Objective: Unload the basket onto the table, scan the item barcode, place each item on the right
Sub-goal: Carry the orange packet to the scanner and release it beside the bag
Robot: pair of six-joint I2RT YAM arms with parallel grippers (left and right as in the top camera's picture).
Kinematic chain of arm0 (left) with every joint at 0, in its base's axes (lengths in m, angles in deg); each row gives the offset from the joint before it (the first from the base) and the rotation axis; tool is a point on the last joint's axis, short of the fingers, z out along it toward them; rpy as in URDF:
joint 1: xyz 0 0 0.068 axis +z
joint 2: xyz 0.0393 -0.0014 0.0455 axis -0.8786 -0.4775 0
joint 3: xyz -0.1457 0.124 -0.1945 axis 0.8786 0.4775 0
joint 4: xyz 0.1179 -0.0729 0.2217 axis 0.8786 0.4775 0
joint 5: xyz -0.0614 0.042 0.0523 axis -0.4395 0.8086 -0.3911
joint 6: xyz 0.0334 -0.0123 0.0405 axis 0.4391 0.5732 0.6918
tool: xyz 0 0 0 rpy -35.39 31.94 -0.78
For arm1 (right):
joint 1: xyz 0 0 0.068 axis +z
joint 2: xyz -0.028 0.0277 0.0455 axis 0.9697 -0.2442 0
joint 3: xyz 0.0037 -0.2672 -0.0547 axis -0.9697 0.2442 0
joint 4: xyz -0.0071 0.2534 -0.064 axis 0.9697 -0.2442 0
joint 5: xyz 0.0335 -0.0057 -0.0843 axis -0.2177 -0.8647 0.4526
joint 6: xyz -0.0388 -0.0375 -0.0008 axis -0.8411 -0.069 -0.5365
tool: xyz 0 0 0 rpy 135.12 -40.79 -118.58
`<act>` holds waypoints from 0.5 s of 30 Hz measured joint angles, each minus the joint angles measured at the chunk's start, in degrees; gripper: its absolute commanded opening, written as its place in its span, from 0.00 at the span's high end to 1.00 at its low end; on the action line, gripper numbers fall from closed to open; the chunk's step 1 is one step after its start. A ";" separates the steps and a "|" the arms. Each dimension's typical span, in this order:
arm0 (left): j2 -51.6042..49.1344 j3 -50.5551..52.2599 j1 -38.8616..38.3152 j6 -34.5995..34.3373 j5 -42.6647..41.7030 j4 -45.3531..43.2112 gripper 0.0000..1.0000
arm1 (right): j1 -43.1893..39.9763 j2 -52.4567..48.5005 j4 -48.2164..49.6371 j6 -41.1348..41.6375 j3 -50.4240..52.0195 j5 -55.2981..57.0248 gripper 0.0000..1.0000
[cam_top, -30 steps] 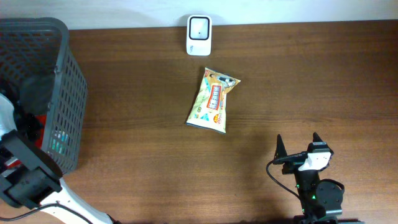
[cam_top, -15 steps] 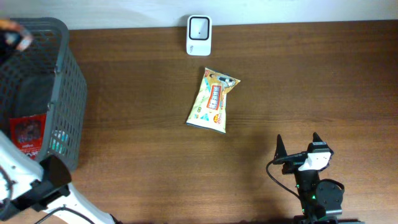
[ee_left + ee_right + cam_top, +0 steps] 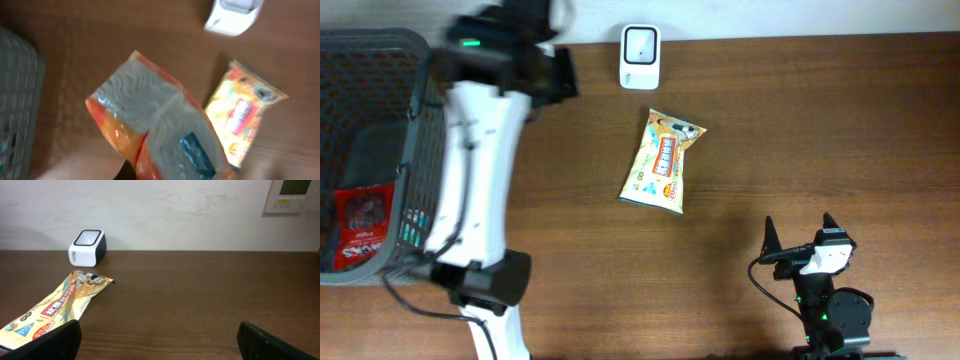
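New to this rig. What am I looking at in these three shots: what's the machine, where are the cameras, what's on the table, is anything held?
Two robot arms work at a brown wooden table. One picture looks down from above. The other two come from a camera on each arm's wrist. On the table lie a white box-shaped barcode scanner and a yellow printed snack packet. At the left, a dark grey mesh basket holds a red packet. The left pincer is shut on an orange-and-clear plastic noodle packet, held above the table not far from the scanner. The right pincer stands open and empty near the front edge.
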 measured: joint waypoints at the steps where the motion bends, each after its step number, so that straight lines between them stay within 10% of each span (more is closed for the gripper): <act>1: -0.39 3.58 -1.53 -1.14 2.29 -2.05 0.98 | 0.00 0.00 0.00 0.00 0.00 0.00 0.02; 10: -0.72 46.91 -6.36 -5.84 4.79 -45.42 0.97 | 0.00 0.04 0.02 0.02 0.00 0.00 0.01; 15: -0.72 55.36 -8.24 -6.36 2.95 -53.31 0.38 | 0.00 0.00 0.00 0.00 0.00 0.00 0.02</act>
